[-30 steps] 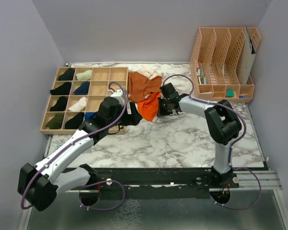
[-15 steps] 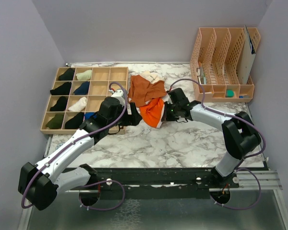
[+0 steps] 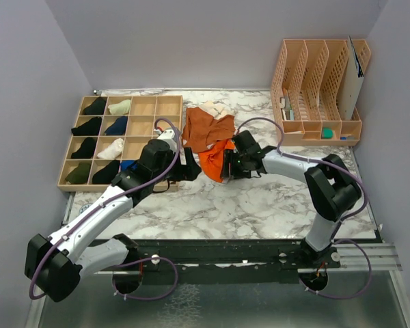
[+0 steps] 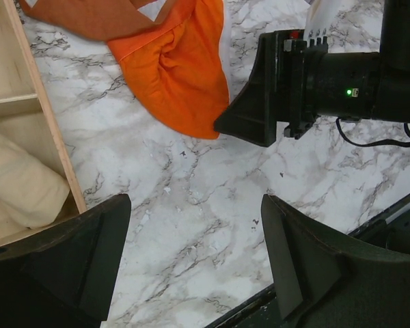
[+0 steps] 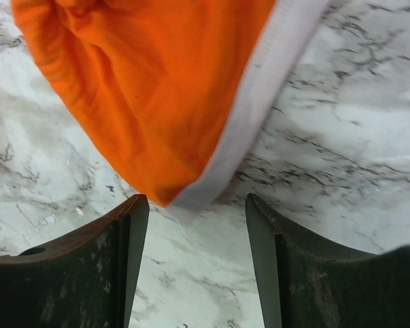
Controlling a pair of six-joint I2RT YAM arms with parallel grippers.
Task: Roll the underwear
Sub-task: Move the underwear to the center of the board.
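Orange briefs (image 5: 143, 89): limp, light, likely to bunch; pinch at white waistband (image 5: 260, 102) corner. Right gripper (image 5: 195, 225) jaws apart, nothing held; left gripper (image 4: 195, 253) spread wide, empty.

Marble-patterned tabletop (image 3: 273, 205), enclosed by lilac walls (image 3: 191, 41).

Far left: a wooden grid tray (image 3: 167, 106), four compartments by four.
- Left column: three black bundles (image 3: 94, 106), then a dark olive bundle (image 3: 78, 173) nearest.
- Second column: a pale green bundle (image 3: 120, 106), a navy bundle (image 3: 116, 126), a cream bundle (image 3: 111, 149), then another black one.
- Third column: a blue bundle (image 3: 126, 165), partly hidden.

Far right: a peach slotted file rack (image 3: 314, 65), upright, with four slots.
- A white panel (image 3: 352, 78) stands in the rightmost slot.
- A small teal item (image 3: 326, 132) sits in the front base.

A cream cloth (image 3: 212, 107) lies just right of the tray's far corner. A black rail (image 3: 225, 249) runs along the near table edge.
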